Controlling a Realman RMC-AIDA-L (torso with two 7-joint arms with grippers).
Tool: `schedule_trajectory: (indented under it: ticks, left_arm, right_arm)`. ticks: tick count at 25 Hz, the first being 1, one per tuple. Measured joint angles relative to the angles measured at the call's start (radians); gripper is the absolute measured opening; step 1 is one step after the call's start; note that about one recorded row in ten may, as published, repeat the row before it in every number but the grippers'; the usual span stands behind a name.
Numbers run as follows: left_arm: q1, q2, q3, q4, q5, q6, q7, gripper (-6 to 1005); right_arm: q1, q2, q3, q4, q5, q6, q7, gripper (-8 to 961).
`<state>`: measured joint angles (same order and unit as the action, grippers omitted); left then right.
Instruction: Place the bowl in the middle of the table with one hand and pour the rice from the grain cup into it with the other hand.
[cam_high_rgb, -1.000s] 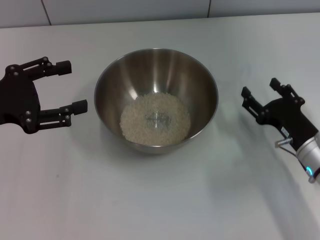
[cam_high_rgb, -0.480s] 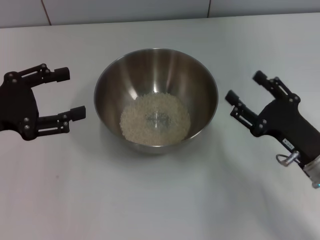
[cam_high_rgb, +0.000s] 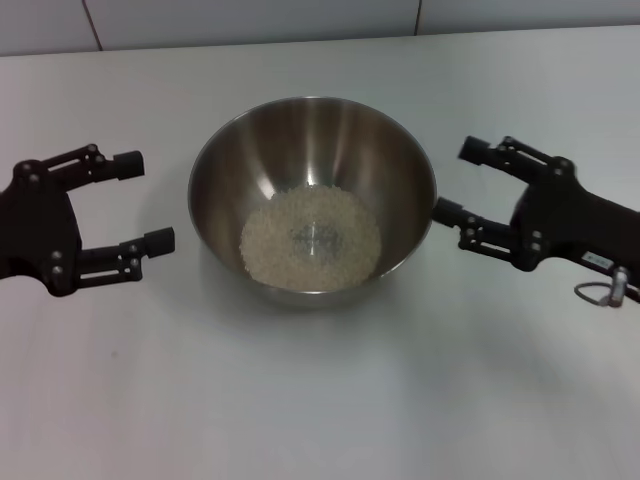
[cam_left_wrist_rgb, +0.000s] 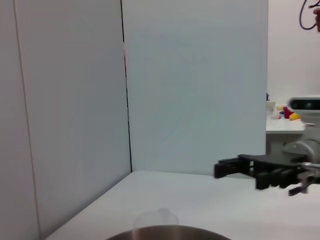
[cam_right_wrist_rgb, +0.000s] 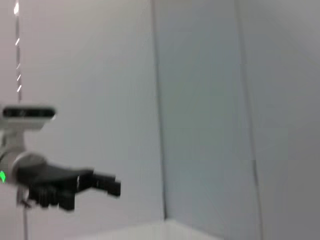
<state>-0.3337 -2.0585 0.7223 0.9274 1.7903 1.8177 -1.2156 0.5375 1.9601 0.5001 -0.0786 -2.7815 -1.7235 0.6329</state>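
The steel bowl (cam_high_rgb: 312, 130) stands on the white table (cam_high_rgb: 320, 400), near its middle. A flat layer of rice (cam_high_rgb: 310, 238) lies in its bottom. My left gripper (cam_high_rgb: 143, 200) is open and empty, a short way left of the bowl. My right gripper (cam_high_rgb: 457, 181) is open and empty. Its fingers point at the bowl's right side, and the nearer fingertip is just beside the rim. The grain cup does not show in the head view. In the left wrist view a faint clear shape (cam_left_wrist_rgb: 157, 218) shows past the bowl's rim (cam_left_wrist_rgb: 170, 232); I cannot tell if it is the cup.
Grey wall panels (cam_high_rgb: 250, 20) run along the table's far edge. The left wrist view shows the right gripper (cam_left_wrist_rgb: 225, 169) over the table. The right wrist view shows the left gripper (cam_right_wrist_rgb: 107, 184) against the wall.
My right gripper has swung left and turned level, from well right of the bowl to right beside its rim. My left gripper has barely shifted. The bowl and rice have not moved.
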Motion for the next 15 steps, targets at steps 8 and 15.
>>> schedule_trajectory:
  ticks: [8, 15]
  left_arm:
    - [0.014, 0.0, 0.02, -0.023, 0.0, 0.002, 0.021, 829]
    - [0.018, -0.001, 0.03, -0.032, 0.0, 0.005, 0.024, 829]
  right_arm:
    - [0.165, 0.075, -0.106, -0.267, -0.016, -0.052, 0.077, 782]
    - [0.2, 0.114, -0.119, -0.348, -0.011, -0.066, 0.047, 782]
